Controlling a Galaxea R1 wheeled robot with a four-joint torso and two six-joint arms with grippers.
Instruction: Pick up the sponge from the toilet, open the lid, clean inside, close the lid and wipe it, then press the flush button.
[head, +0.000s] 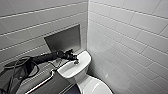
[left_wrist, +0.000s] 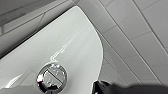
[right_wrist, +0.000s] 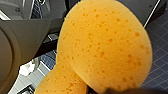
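Note:
The white toilet (head: 75, 71) stands in the corner, its lid (head: 96, 87) down over the bowl. My left arm reaches in from the left, and the left gripper (head: 75, 60) is shut and rests right at the flush button on the tank cover (head: 83, 58). The left wrist view shows the flush button (left_wrist: 51, 77) close up, round and shiny, set in the glossy white cover (left_wrist: 75, 50). In the right wrist view, the orange sponge (right_wrist: 105, 47) looms large and looks pinched at one end, where my right gripper (right_wrist: 110, 90) is shut on it.
A grey recessed niche (head: 63, 38) sits in the tiled wall behind the tank. The tiled side wall (head: 130, 42) runs close along the toilet's right. A metal grab rail (head: 40, 83) lies to the left of the tank, with my dark cabling (head: 17, 70) beside it.

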